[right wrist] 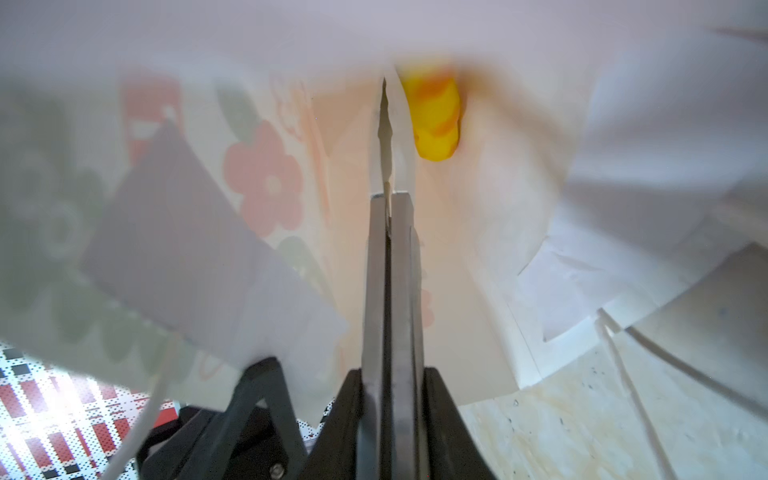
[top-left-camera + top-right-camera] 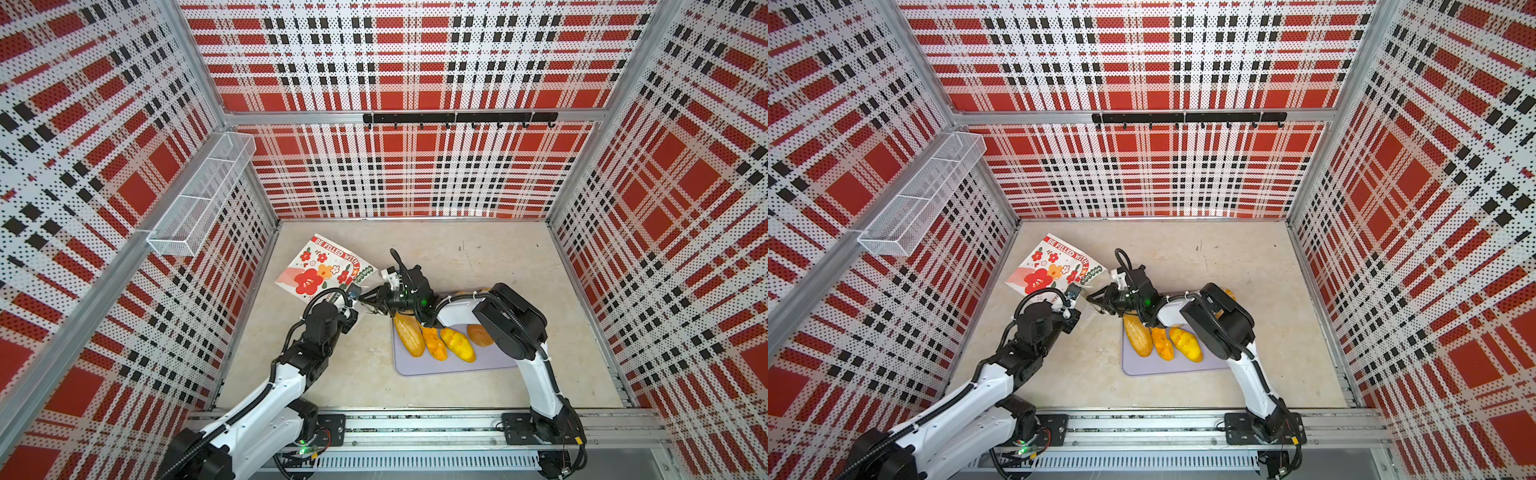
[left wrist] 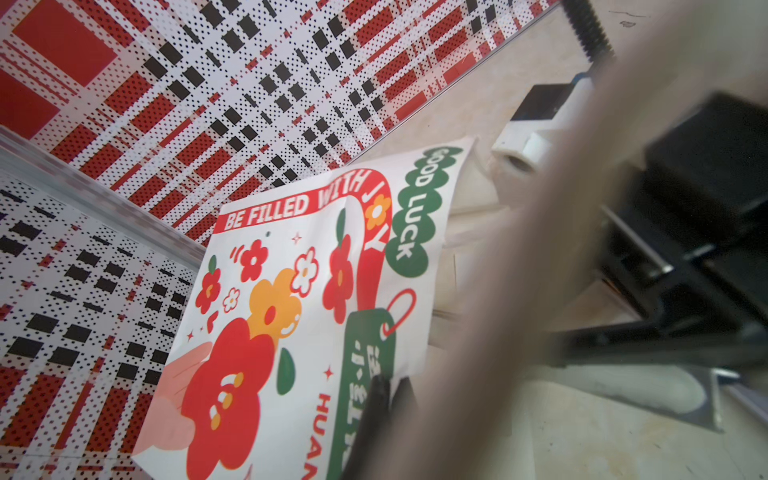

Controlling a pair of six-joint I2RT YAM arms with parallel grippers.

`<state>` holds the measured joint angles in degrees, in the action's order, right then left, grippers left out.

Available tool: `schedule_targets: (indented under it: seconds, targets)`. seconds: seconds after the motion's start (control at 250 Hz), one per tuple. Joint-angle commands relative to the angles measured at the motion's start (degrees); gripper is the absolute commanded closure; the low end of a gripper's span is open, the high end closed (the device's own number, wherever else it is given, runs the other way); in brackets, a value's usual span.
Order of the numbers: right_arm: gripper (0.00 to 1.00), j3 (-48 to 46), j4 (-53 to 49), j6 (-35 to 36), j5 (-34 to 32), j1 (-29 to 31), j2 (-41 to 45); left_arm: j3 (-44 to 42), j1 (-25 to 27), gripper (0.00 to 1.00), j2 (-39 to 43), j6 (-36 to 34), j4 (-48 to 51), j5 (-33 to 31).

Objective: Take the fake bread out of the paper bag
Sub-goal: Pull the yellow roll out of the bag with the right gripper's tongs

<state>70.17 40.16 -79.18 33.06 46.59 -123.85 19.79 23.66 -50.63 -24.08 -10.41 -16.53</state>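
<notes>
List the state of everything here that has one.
paper bag: tipped over, mouth open.
left gripper: jaws shut on paper bag's edge.
right gripper: jaws nearly shut, reaching into the bag's mouth.
yellow bread: inside the bag.
four breads: out, lying on lavender tray.

The paper bag (image 2: pixel 326 270) is smooth printed paper with a slight sheen. The fake bread (image 2: pixel 409 336) is glossy plastic. The tray (image 2: pixel 457 365) is matt and smooth. The surface (image 2: pixel 498 257) is matt, stone-like. The wall basket (image 2: pixel 203 195) is white metal mesh.
</notes>
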Motion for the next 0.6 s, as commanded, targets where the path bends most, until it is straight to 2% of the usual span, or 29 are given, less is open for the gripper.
schedule_targets:
  seconds: [0.0, 0.3, 0.596]
  targets:
    - [1.00, -0.29, 8.61, -1.44, 0.86, -0.27, 3.52, 0.86, -0.48, 1.00, 0.34, 2.69, -1.54, -1.34]
    - [1.00, -0.96, 10.41, -3.00, 1.49, -0.18, 4.48, 0.86, -0.73, 1.00, -1.17, 4.18, -2.85, -2.65]
    - [1.00, -7.02, 8.84, -0.73, 1.18, 0.60, 7.80, 2.09, -4.17, 1.00, -2.72, 6.08, -4.11, -2.35]
